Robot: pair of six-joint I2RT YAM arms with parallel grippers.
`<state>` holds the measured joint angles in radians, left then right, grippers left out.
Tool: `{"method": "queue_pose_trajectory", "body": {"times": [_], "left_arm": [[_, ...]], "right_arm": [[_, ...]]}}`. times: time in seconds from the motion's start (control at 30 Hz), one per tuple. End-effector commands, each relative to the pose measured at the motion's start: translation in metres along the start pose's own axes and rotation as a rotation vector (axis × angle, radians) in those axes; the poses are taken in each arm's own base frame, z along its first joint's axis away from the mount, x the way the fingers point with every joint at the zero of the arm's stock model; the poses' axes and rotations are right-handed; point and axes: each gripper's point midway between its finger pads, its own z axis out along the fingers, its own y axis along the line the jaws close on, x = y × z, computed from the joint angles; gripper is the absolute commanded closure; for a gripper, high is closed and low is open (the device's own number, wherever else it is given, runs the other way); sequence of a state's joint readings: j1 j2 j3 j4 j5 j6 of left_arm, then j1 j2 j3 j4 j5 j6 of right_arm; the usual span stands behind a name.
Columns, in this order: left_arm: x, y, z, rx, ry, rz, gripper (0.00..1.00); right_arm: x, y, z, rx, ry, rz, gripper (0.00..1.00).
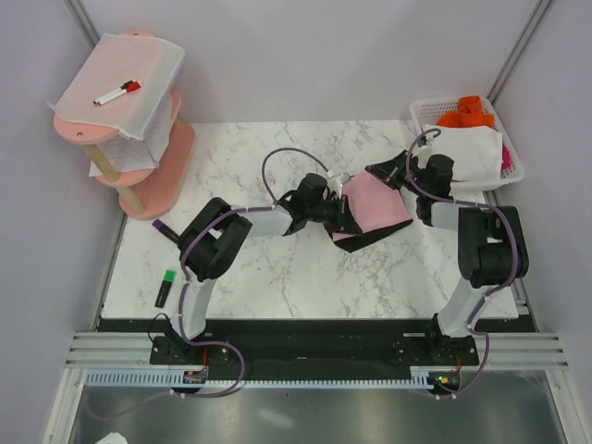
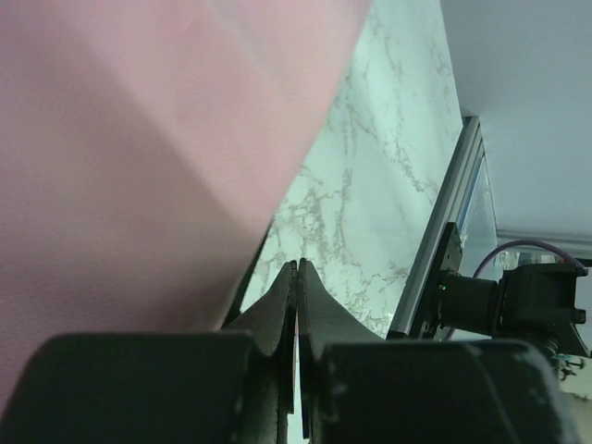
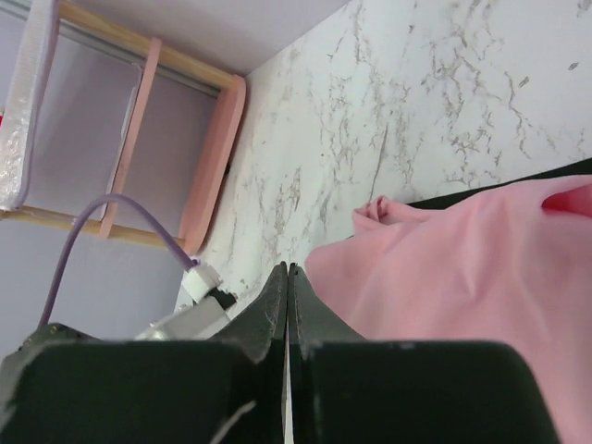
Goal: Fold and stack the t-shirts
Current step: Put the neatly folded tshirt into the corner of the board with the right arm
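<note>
A folded light pink t-shirt (image 1: 377,205) lies mid-table on top of a black t-shirt, whose edge (image 1: 365,242) shows along the near side. My left gripper (image 1: 344,211) sits at the pink shirt's left edge. In its wrist view the fingers are pressed together (image 2: 298,266) with nothing between them, and pink cloth (image 2: 139,139) fills the upper left. My right gripper (image 1: 388,176) is at the shirt's far right corner. It is shut too (image 3: 288,270), with the pink cloth (image 3: 462,277) just beside it and a black strip (image 3: 518,183) beyond.
A pink tiered shelf (image 1: 153,176) stands at the far left, with a white mesh sheet and a red marker (image 1: 117,92) on top. A white basket (image 1: 418,111) of orange and white cloth sits far right. A green marker (image 1: 166,287) and a purple one (image 1: 162,228) lie near left.
</note>
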<state>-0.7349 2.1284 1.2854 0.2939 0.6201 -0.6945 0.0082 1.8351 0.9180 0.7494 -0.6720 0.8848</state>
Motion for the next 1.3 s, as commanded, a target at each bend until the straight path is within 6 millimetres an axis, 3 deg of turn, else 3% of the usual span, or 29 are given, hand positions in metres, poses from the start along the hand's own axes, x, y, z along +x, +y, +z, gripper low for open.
{"method": "queue_pose_trajectory", "body": {"times": [0.0, 0.2, 0.3, 0.43, 0.57, 0.7, 0.9, 1.07, 1.1, 1.2, 1.27], "left_arm": [[-0.046, -0.036, -0.023, 0.037, -0.090, 0.138, 0.98], [-0.078, -0.027, -0.057, 0.008, -0.165, 0.132, 0.98], [-0.094, -0.015, -0.080, -0.021, -0.209, 0.121, 0.98], [-0.109, 0.006, -0.108, -0.063, -0.252, 0.100, 0.98], [-0.111, 0.019, -0.124, -0.095, -0.272, 0.086, 0.98], [-0.104, 0.030, -0.123, -0.124, -0.256, 0.069, 0.98], [-0.094, 0.044, -0.117, -0.140, -0.231, 0.038, 0.98], [-0.088, 0.047, -0.116, -0.142, -0.222, 0.025, 0.98], [-0.086, 0.049, -0.115, -0.145, -0.220, 0.019, 0.98], [-0.085, 0.046, -0.117, -0.138, -0.223, 0.023, 0.98], [-0.084, 0.044, -0.119, -0.137, -0.223, 0.025, 0.98]], "right_arm": [[0.024, 0.002, -0.020, -0.012, 0.043, -0.008, 1.00], [0.084, -0.041, -0.043, 0.080, 0.137, 0.080, 1.00], [0.101, -0.054, -0.050, 0.105, 0.158, 0.112, 1.00], [0.104, -0.056, -0.050, 0.109, 0.163, 0.118, 1.00], [0.086, -0.045, -0.042, 0.080, 0.127, 0.090, 1.00], [0.043, -0.027, -0.019, 0.043, 0.068, 0.036, 1.00], [0.002, -0.023, 0.016, 0.002, 0.017, 0.025, 1.00], [-0.004, -0.053, 0.043, 0.026, 0.018, 0.054, 1.00], [0.004, -0.066, 0.047, 0.043, 0.031, 0.076, 1.00], [0.013, -0.086, 0.053, 0.066, 0.041, 0.101, 1.00], [0.006, -0.104, 0.048, 0.099, 0.024, 0.116, 1.00]]}}
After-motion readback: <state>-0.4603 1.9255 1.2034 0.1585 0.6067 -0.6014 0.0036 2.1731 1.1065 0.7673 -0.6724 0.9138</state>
